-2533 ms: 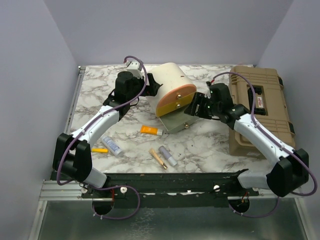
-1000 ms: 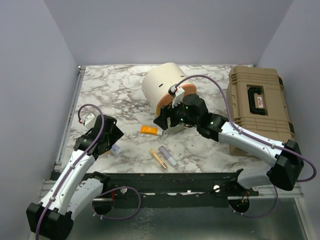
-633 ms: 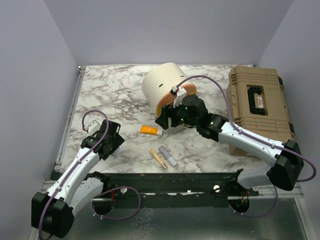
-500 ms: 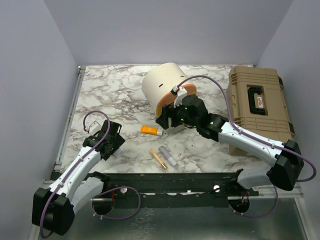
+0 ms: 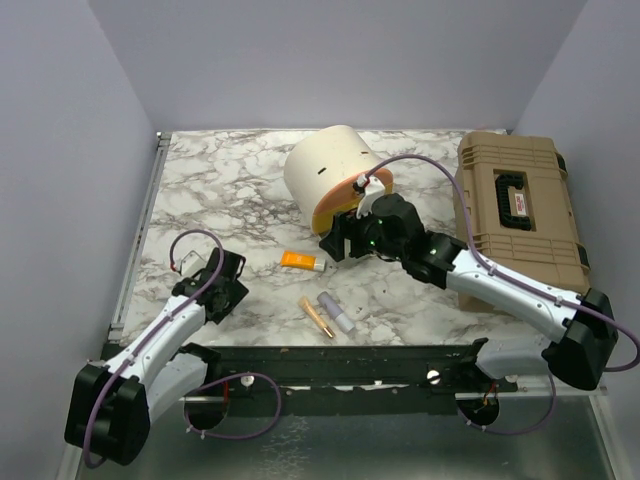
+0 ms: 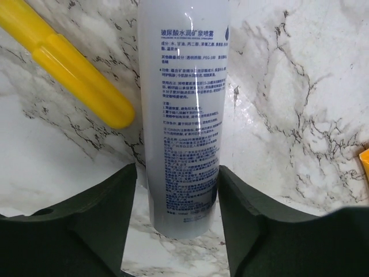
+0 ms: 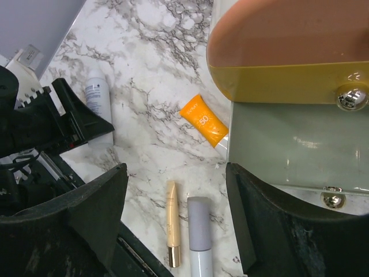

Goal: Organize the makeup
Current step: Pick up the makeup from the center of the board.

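- Left wrist view: the left hand (image 6: 177, 173) sits low over the marble tabletop (image 6: 288, 115), with its dark fingers (image 6: 104, 219) on either side of the whitish tube (image 6: 181, 115).
- Both fingers stand right at the tube's sides, but I cannot tell whether they press it.
- The whitish tube lies flat with its printed side up. The yellow pen (image 6: 69, 69) lies slantwise just to its left, also on the tabletop.
- Right wrist view: the right hand (image 7: 177, 170) is spread wide, with nothing between its fingers.
- Its right finger is beside the grey-green open drawer of the cream-and-orange round case (image 7: 288, 46), which lies on its side.
- The orange tube (image 7: 206, 128) lies by that drawer's left edge.
- The gold tube (image 7: 172, 231) and lilac tube (image 7: 199, 239) lie side by side nearer the arm bases.
- Top external view: the tan toolbox (image 5: 520, 210) sits closed at the right edge of the tabletop.
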Motion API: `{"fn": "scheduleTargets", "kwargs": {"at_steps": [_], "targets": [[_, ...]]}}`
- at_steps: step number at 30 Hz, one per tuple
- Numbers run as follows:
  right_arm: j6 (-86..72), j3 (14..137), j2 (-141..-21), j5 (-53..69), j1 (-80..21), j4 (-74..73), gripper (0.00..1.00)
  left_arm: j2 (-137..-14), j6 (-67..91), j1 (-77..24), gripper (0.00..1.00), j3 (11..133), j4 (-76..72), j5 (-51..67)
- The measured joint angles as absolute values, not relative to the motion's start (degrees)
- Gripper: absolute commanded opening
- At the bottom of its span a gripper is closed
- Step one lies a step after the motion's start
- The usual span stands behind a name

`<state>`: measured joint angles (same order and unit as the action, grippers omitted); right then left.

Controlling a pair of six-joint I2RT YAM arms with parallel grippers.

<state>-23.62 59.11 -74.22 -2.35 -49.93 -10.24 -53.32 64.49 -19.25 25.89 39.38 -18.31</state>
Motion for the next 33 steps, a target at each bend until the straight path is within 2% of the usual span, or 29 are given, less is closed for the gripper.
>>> {"fn": "scheduleTargets", "kwargs": {"at_steps": [3,9,14,17,18,24,33], "targets": [[-24.23,58.74,-73.58,-2.37,-49.93,-10.37,0.75,-53.47,64.42,-19.25,0.38,25.89,38.59,-18.68],[-25.02,57.98,-72.9,-2.39,-49.93,-10.44,0.8,-52.05,63.9,-19.25,0.22,25.89,38.46,-18.9],[-26.74,57.65,-72.18,-2.42,-49.93,-10.41,0.86,-47.72,61.91,-19.25,0.18,27.24,38.39,-18.35],[-28.18,57.19,-71.5,-2.35,-49.93,-10.09,0.98,-45.15,58.78,-19.25,0.14,29.04,36.32,-16.51],[-28.8,56.86,-71.18,-2.37,-49.93,-9.8,1.0,-44.27,57.58,-19.25,0.13,29.71,35.2,-15.38],[-33.17,53.87,-68.01,-2.61,-49.93,-6.83,0.99,-42.63,48.75,-19.25,0.1,34.24,25.63,-6.31],[-36.49,54.08,-67.09,0.47,-49.93,0.6,0.84,-47.0,42.59,-20.08,0.09,35.14,6.15,17.3]]}}
